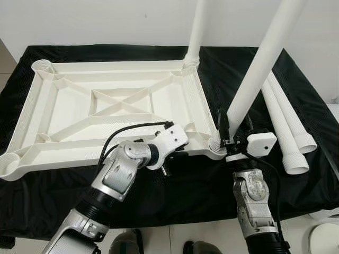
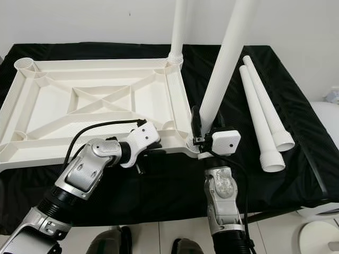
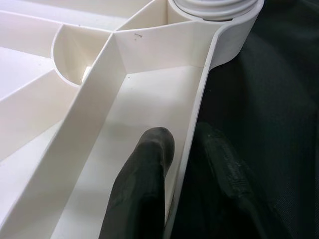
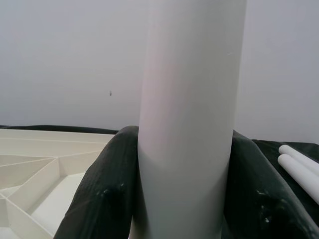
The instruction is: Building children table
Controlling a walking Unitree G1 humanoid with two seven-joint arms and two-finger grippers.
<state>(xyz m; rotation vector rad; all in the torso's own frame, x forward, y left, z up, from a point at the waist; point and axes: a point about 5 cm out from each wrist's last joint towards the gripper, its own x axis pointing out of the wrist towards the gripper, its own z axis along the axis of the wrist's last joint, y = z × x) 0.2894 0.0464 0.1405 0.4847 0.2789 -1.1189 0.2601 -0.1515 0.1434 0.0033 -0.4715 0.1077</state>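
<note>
Black cloth [image 1: 296, 79] covers the bench, and a white upside-down tabletop [image 1: 69, 114] lies on it. Two loose legs [image 1: 288, 132] lie beside it. From the left wrist, the left gripper [image 3: 187, 154] pinches the tabletop's wall. From the right wrist, the right gripper [image 4: 187, 189] squeezes an upright leg [image 4: 192, 99]. No writing can be read.

I seem to be in a plain indoor room set up for assembly work, more test space than lived-in home: a bare white wall [image 1: 106, 21], a surface draped in black cloth [image 1: 212, 185], and pale tiled floor [image 1: 201, 233] below.
</note>
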